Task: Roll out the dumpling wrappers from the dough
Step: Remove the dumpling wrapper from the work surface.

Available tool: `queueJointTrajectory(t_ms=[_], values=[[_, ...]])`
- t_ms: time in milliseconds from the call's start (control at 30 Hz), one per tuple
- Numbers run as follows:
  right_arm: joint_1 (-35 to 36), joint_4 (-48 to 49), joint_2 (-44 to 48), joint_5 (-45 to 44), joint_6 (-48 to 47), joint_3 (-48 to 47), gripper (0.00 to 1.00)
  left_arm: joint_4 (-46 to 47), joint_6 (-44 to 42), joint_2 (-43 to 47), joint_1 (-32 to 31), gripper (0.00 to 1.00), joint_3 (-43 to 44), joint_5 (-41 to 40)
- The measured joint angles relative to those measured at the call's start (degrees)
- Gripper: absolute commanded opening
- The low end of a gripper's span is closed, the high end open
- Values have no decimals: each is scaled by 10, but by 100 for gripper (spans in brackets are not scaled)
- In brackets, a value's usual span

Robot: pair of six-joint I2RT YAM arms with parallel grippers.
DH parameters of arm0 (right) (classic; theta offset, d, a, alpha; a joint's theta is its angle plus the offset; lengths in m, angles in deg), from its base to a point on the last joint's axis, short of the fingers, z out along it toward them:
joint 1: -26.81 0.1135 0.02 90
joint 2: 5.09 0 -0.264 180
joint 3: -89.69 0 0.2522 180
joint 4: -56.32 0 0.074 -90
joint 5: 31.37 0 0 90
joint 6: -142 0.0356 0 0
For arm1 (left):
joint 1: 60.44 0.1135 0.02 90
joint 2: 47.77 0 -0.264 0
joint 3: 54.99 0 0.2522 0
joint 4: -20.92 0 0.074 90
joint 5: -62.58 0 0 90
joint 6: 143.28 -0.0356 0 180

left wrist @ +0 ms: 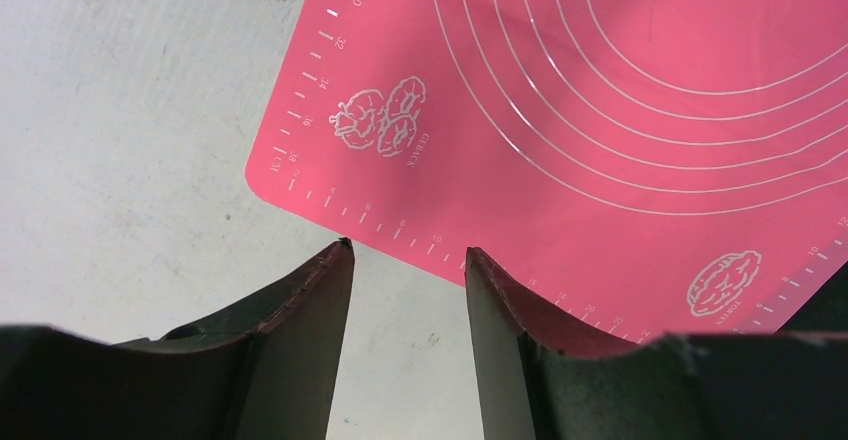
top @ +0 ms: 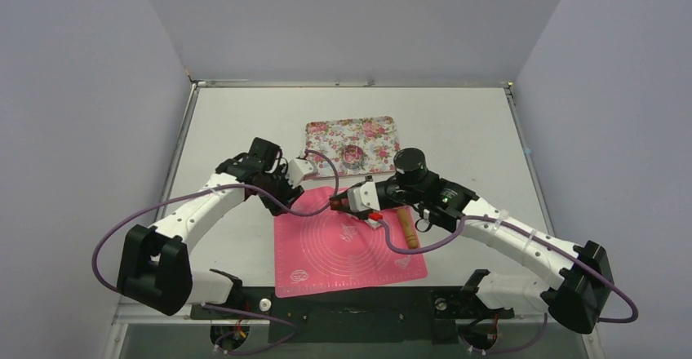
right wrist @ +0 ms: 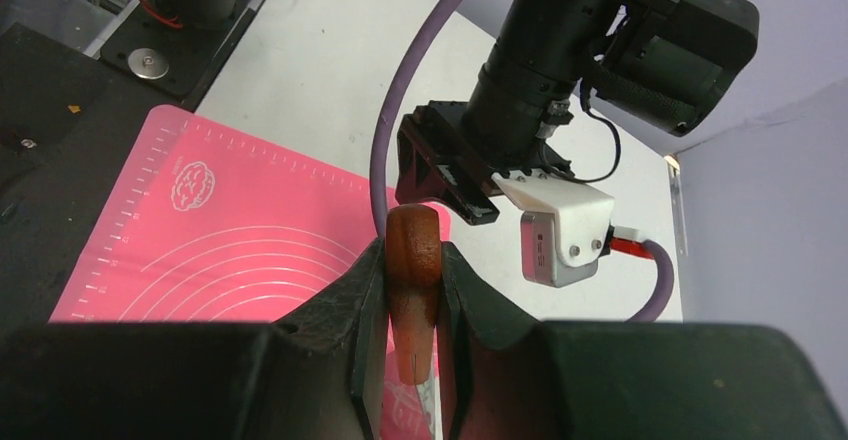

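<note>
Left wrist: the left pincer (left wrist: 408, 250) was released, jaws apart with nothing between them. It hovered over the pale grey tabletop (left wrist: 120, 110), just beside a rounded corner of the pink silicone pastry mat with white ring markings (left wrist: 600, 110). No dough or wrappers showed here.

Right wrist: the right pincer (right wrist: 413, 252) was clenched on a brown rounded wooden handle (right wrist: 415, 228) above the mat. The left arm's black wrist (right wrist: 520, 100) was just beyond it.

Top: a brown wooden rolling pin (top: 406, 230) showed at the mat's right edge, partly under the right arm. It was not the held wood. A flowered rectangular tray (top: 326, 140) lay just far of the mat. Dough and wrappers showed in no view and were maybe hidden under the arms.

The step looked like bringing the knife in. Doing it well would need a firm clamp on the handle, the blade lined up before cutting, and the left pincer clear of the blade's path.
</note>
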Motion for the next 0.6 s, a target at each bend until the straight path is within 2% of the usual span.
queueJointTrajectory(t_ms=[233,433,600], values=[[-17,-3,40,-21,12,33,0,6,6,0,7,44,-14,6],[-19,62,21,-26,56,35,0,1,8,1,36,44,-14,42],[-37,68,74,-106,134,59,0,-15,7,21,77,44,5,78]])
